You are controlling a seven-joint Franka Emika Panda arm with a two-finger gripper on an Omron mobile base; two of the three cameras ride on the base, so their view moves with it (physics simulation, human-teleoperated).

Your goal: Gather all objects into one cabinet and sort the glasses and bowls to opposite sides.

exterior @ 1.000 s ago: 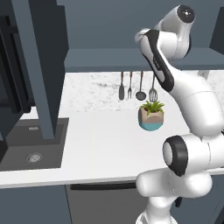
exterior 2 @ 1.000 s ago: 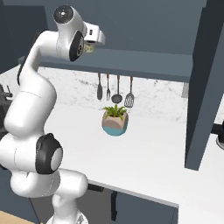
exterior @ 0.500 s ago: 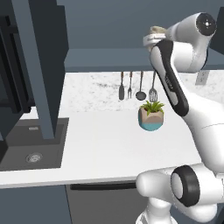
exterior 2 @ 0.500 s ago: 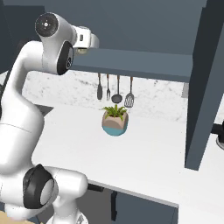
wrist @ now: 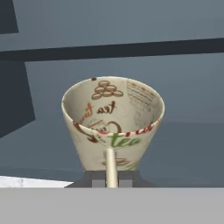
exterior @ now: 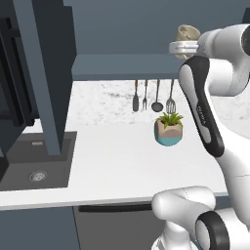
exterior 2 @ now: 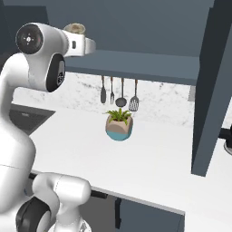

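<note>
My gripper (wrist: 111,177) is shut on the handle of a beige patterned mug (wrist: 113,122), which carries brown "tea" lettering and faces the camera with its open mouth. In the left base view the mug (exterior: 188,33) is held high by the gripper (exterior: 186,41), level with the dark slate-blue cabinet (exterior: 122,66). From the right base view, the mug (exterior 2: 74,28) tops the gripper (exterior 2: 77,35) in front of the cabinet (exterior 2: 136,63). The cabinet's tall door (exterior: 46,73) stands open on the left. Other mugs and the bowl are out of view.
A potted plant (exterior: 169,128) stands on the white counter (exterior: 112,166) below several hanging utensils (exterior: 152,95). A dark sink (exterior: 36,161) lies at the counter's left. Another tall open door (exterior 2: 210,86) hangs at the right, with a dark object (exterior 2: 226,138) behind it.
The arm's upper links have swung round, and the hand with the mug has drawn back a little from the cabinet. The grip on the mug is unchanged.
</note>
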